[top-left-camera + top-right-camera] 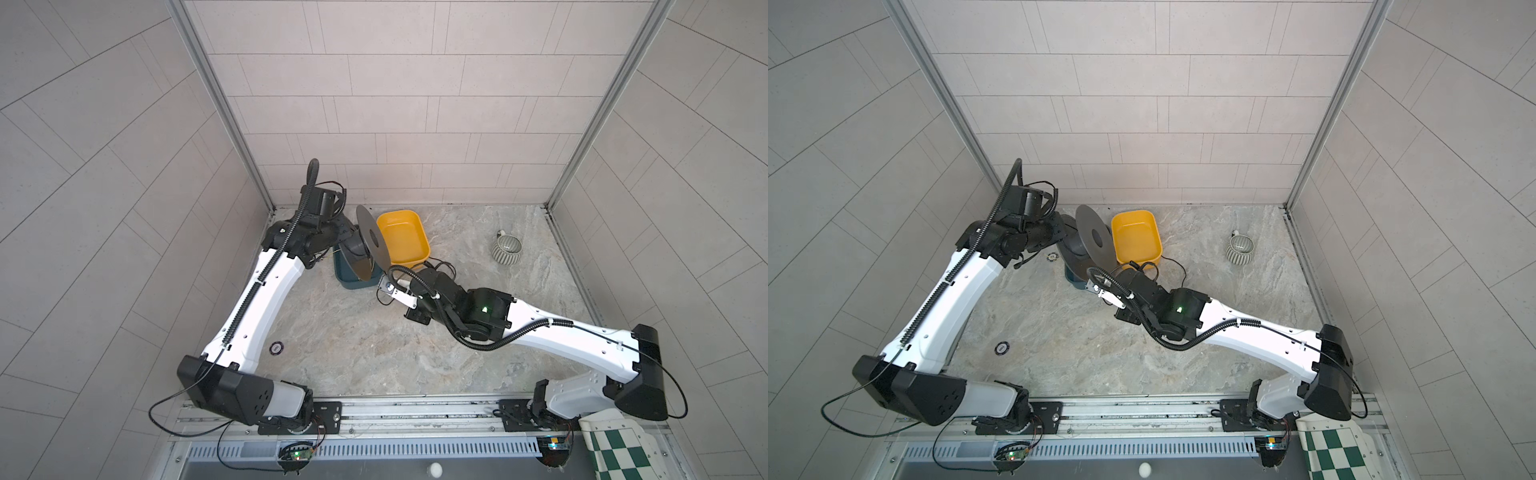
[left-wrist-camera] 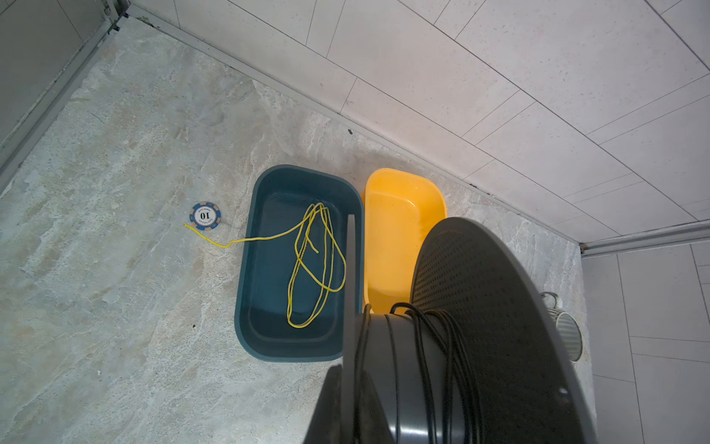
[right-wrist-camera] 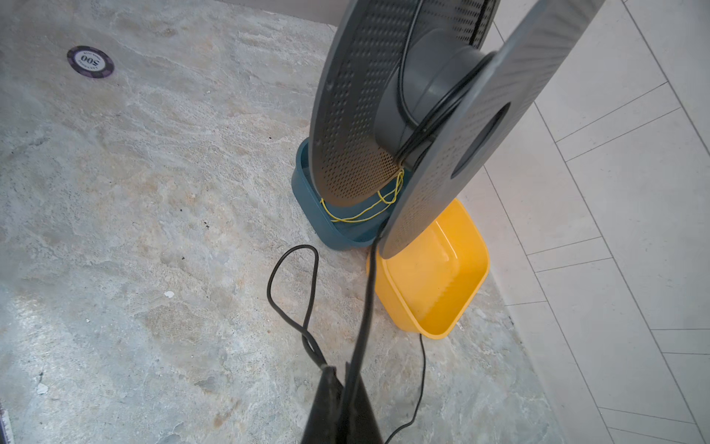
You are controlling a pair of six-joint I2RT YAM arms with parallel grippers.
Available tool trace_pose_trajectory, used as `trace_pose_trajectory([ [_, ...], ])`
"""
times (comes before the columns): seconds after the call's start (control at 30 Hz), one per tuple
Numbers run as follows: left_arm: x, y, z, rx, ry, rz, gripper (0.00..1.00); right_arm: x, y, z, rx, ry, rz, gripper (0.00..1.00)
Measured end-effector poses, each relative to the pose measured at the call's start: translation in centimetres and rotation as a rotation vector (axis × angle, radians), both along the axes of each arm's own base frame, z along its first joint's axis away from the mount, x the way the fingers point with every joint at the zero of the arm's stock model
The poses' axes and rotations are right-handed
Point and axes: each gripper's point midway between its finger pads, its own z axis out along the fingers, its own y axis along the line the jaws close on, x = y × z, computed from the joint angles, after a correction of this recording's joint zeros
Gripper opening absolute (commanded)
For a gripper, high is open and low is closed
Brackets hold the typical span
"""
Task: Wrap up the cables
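Observation:
A grey perforated spool (image 1: 371, 245) (image 1: 1094, 239) is held upright above the blue bin. My left gripper (image 2: 347, 411) is shut on one of its flanges. The thin black cable (image 2: 449, 346) lies in several turns round the spool's hub (image 3: 422, 96). From the hub a taut strand of cable (image 3: 367, 292) runs down into my right gripper (image 3: 345, 388), which is shut on it. Behind that grip, slack cable forms a loop on the table and trails past the yellow bin. In both top views the right arm reaches in just below the spool.
A blue bin (image 2: 269, 269) holding a yellow-green cord (image 2: 326, 261) sits beside an empty yellow bin (image 1: 403, 239). Poker chips (image 2: 204, 216) (image 1: 277, 347) lie on the table. A striped cup (image 1: 507, 249) stands at the back right, and a chessboard mat (image 1: 615, 449) lies at the front right.

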Motion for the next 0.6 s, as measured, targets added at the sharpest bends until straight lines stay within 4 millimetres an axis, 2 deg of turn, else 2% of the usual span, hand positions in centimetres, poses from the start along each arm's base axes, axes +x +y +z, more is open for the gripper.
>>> trace_pose_trajectory([
  [0.13, -0.2, -0.5, 0.0, 0.042, -0.007, -0.025, 0.0, 1.1, -0.3, 1.4, -0.007, -0.049, -0.043, 0.0],
  [0.27, -0.5, -1.5, 0.0, 0.097, -0.013, -0.07, 0.0, 2.3, 0.5, 3.1, 0.015, -0.086, -0.085, 0.0],
  [0.47, -0.8, -3.2, -0.4, 0.176, -0.002, -0.139, 0.0, 3.9, 1.9, 4.1, 0.047, -0.114, -0.138, 0.0],
  [0.6, -1.2, -4.0, -1.1, 0.207, 0.018, -0.173, 0.0, 5.7, 2.2, 5.3, 0.1, -0.115, -0.198, 0.0],
])
